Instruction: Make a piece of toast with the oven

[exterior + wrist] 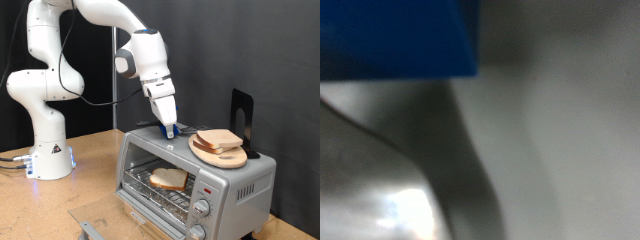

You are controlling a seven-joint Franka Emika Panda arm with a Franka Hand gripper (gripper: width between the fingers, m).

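Bread is already inside the oven (195,185): one piece of toast (168,179) lies flat on the wire rack behind the glass door, which is folded down open, so the loading step appears done. More slices (220,140) sit stacked on a round wooden board (219,155) on the oven's roof, toward the exterior view's right, with a dark upright stand (241,112) behind them. The arm reaches down from the exterior view's top, and the gripper (168,127) is at the roof, just beside the board on its left, right at a dark tool (170,130) that lies there. Whether the fingers are spread or pressed on that tool I cannot tell; the exterior view is too small, and the wrist view gives only a blurred blue block (395,38) close to the lens above grey metal. The two knobs (201,218) and the small red light (207,189) are on the front panel at the exterior view's right, well apart from the gripper. Judging by this, shutting the door and the toasting itself are what remain; whether the oven is heating cannot be read.
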